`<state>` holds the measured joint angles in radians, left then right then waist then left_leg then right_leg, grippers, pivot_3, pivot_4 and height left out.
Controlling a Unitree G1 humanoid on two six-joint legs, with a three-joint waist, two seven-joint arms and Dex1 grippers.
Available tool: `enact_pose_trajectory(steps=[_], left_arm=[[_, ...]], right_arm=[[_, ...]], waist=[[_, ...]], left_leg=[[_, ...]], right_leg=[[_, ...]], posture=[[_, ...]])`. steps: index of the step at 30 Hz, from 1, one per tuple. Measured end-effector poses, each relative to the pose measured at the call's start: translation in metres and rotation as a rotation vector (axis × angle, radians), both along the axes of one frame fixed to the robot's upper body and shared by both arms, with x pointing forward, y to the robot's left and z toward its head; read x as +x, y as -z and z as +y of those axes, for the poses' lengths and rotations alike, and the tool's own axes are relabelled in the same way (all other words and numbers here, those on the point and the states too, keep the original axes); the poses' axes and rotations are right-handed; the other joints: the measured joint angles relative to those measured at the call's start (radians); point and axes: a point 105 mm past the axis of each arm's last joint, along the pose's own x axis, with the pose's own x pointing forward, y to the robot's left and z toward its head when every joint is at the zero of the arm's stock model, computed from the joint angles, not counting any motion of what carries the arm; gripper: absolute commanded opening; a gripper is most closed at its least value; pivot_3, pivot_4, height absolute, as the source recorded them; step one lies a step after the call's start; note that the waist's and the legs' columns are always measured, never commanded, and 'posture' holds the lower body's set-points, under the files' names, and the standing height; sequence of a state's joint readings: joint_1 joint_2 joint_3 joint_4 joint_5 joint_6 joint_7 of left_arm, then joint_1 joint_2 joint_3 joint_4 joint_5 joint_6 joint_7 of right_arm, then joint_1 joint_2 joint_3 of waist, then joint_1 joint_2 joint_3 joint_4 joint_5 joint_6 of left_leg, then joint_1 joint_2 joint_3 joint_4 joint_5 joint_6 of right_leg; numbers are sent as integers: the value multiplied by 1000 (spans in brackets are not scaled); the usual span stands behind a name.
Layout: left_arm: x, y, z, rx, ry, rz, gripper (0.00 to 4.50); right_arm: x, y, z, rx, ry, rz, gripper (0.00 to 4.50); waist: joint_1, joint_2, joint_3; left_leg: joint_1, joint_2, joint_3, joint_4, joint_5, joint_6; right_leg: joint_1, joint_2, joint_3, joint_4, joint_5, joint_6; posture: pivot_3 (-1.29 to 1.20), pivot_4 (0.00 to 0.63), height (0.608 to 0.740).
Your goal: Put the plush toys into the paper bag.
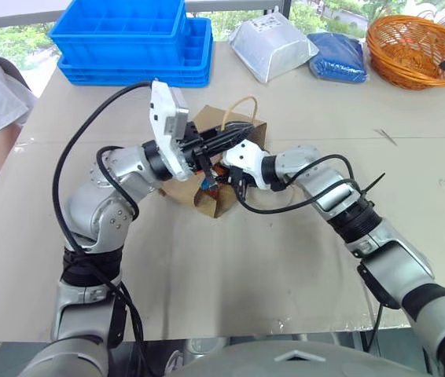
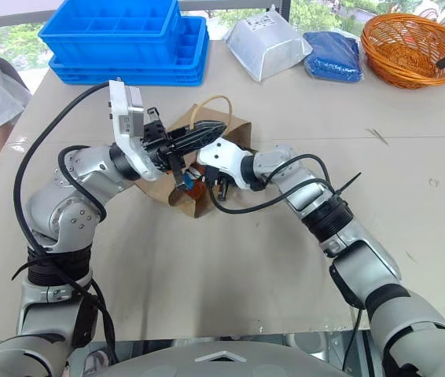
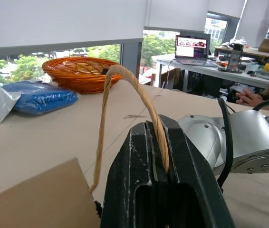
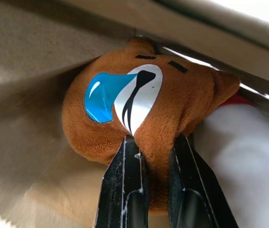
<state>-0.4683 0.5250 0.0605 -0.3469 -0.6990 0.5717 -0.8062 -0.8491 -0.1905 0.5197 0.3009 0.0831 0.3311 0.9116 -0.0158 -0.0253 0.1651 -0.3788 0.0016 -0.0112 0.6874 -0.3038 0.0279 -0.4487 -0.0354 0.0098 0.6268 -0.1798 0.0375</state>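
The bear point(image 4: 139, 118) is soft and light; the right gripper point(image 4: 156, 156) has its fingers pinched on a fold of plush at the bag point(image 1: 230, 129) mouth, beside the white toy point(image 4: 248, 156). The left gripper point(image 3: 159, 161) fingers clamp the thin handle point(image 3: 107, 109), which would tear if yanked.

The round brown plush bear head point(image 4: 172, 99) is short-piled fuzzy cloth, its blue-and-white face patch glossy. The plain brown kraft paper bag point(image 1: 230, 126) looks matt, with a twisted paper loop handle point(image 3: 107, 118). At upper right, the orange woven basket point(image 1: 419, 51) looks coarse.
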Motion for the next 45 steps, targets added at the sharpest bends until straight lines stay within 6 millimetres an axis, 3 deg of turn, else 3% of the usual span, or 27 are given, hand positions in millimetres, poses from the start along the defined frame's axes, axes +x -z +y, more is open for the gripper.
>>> enact_pose_trajectory(steps=[4, 7, 13, 20, 24, 28, 31, 33, 35, 37, 40, 45], left_arm=[[-3, 0, -1, 0, 0, -7, 0], [1, 5, 4, 3, -35, 11, 0], [5, 9, 4, 3, -44, 20, 0], [12, 11, 4, 6, -39, 23, 0], [11, 14, 0, 6, -14, 22, 0], [12, 10, -1, 3, -12, 10, 0], [12, 10, -1, 5, -14, 9, 0], [12, 10, 0, 6, -16, 10, 0], [12, 11, 0, 7, -18, 11, 0], [12, 13, 0, 7, -22, 17, 0], [11, 13, 0, 6, -24, 19, 0], [13, 15, 8, 0, -71, 37, 0]], right_arm=[[-4, 1, -12, -4, -15, -10, 2573], [-12, -8, -38, 2, 23, -54, 2573], [-24, -34, -70, 57, 173, -79, 2573], [-39, -33, -116, 97, 389, 57, 2573], [-41, -30, -111, 97, 401, 74, 2573], [-33, -6, -109, 33, 425, 124, 2573], [-25, 17, -106, -52, 430, 136, 1786], [-22, 24, -102, -78, 421, 129, 710], [-16, 23, -92, -67, 402, 115, 131], [-11, 13, -78, -29, 372, 107, 131], [-15, -17, -38, 92, 246, 82, 131], [-15, -15, -20, 144, 200, 137, 131]], waist=[[2, 0, 0], [5, 0, 0], [2, 0, 0], [6, 0, 0], [-1, 0, 0], [1, 0, 0], [1, 0, 0], [1, 0, 0], [-2, 0, 0], [-7, 0, 0], [-4, 0, 0], [3, 0, 0]], left_leg=[[0, 1, -1, 0, 0, 0], [-1, 0, -2, 0, 0, 0], [1, 1, -1, 0, 0, 0], [0, 0, 0, 1, 0, 1], [1, 0, 1, 1, 0, 1], [1, 0, 1, 1, 0, 1], [1, 0, 2, 1, 0, 0], [1, 0, 1, 1, 0, 0], [1, 0, 2, 1, 0, 0], [2, 1, 2, 1, 0, 0], [1, 1, -1, 0, 0, 0], [0, 0, 0, 1, 0, 0]], right_leg=[[0, 0, -1, 1, 0, 0], [0, -1, -1, 0, 0, 0], [0, 1, -1, 2, 0, 0], [0, 0, 0, 0, 0, 0], [0, 2, 1, 1, 0, 0], [1, 2, 1, 1, 0, 0], [0, 2, 2, 1, 0, 0], [0, 2, 1, 1, 0, 0], [0, 2, 2, 1, 0, 0], [0, 3, 2, 1, 0, 0], [0, 3, 0, 2, 0, 0], [0, 0, 0, 0, 0, 0]], posture=[[0, 150, 740], [0, 150, 740], [0, 150, 740], [0, 150, 740], [0, 150, 740], [0, 150, 740], [0, 150, 740], [0, 150, 740], [0, 150, 740], [0, 150, 740], [0, 150, 740], [0, 150, 740]])
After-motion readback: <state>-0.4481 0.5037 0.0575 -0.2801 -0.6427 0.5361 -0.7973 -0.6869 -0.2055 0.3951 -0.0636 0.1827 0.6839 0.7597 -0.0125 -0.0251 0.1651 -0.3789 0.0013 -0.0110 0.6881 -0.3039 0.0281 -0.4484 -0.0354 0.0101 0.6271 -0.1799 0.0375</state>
